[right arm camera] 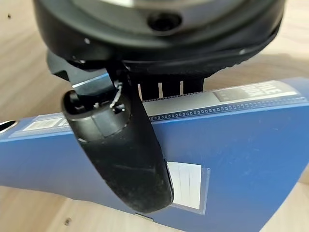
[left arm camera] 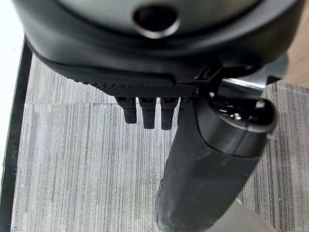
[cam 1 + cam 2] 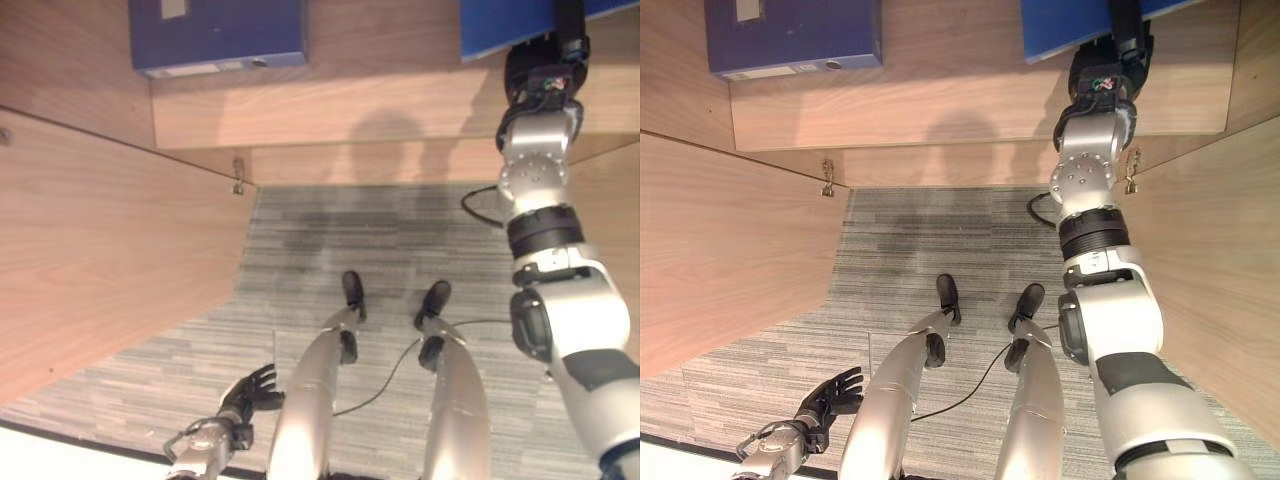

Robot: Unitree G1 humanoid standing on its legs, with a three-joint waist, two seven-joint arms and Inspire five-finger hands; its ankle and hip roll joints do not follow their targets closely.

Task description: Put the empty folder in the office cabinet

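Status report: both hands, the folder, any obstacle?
Right hand shut on folder, on cabinet shelf. Left hand open, low over floor. Second folder at shelf's left, apart.

Both eye views looked steeply down from the head at the carpet (image 3: 330, 220) and the open cabinet shelf (image 3: 970, 95), sharing nearly the same scene. The left wrist view faced the carpet past the left hand (image 2: 145, 113). The right wrist view sat very close over the blue folder (image 1: 231, 145).
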